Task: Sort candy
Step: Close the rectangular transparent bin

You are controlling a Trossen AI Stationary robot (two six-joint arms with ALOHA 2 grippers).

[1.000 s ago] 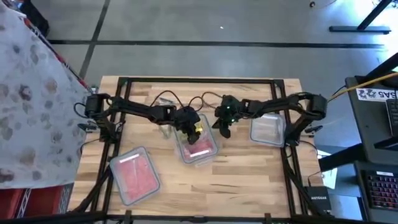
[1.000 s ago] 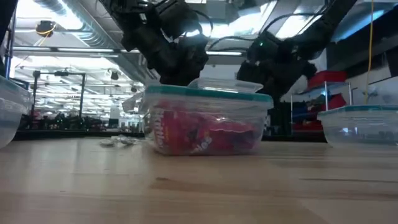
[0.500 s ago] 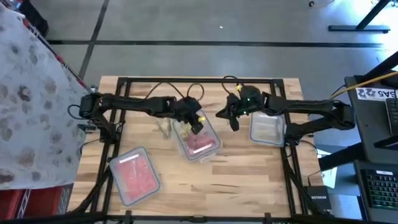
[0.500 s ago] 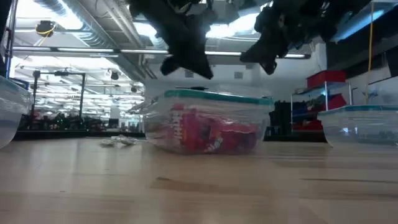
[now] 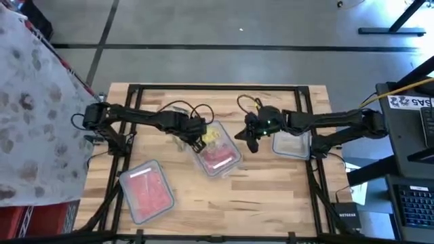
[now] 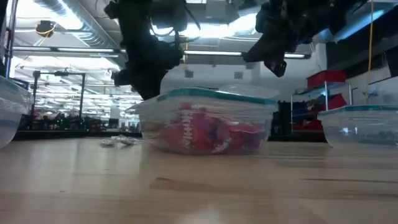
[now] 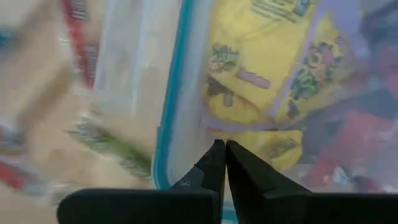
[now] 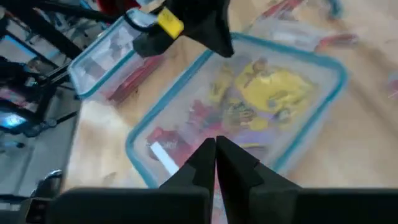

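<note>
A clear middle container (image 5: 218, 154) with a teal rim holds yellow candy (image 5: 211, 135) and red candy (image 5: 220, 160). My left gripper (image 5: 197, 141) is shut and stands low at this container's left far rim. In its wrist view the fingertips (image 7: 221, 149) point down beside yellow candy (image 7: 261, 81). My right gripper (image 5: 249, 144) is shut and hangs above the table, right of the container, holding nothing. A few loose candies (image 5: 178, 141) lie on the table left of the container. My left gripper comes from above with shut fingertips at the middle container's teal rim (image 7: 171, 124). I cannot tell whether they touch it.
A second container (image 5: 146, 190) with red candy stands near the front left. A third, nearly clear container (image 5: 291, 142) stands to the right, under the right arm. A black frame runs around the table top. Bare wood lies along the near edge.
My left gripper has gone toward the table's left edge and down, from above the middle container to its left rim, uncovering the yellow candy. My right gripper has risen clear of the container and stays right of it. The middle container has shifted slightly.
</note>
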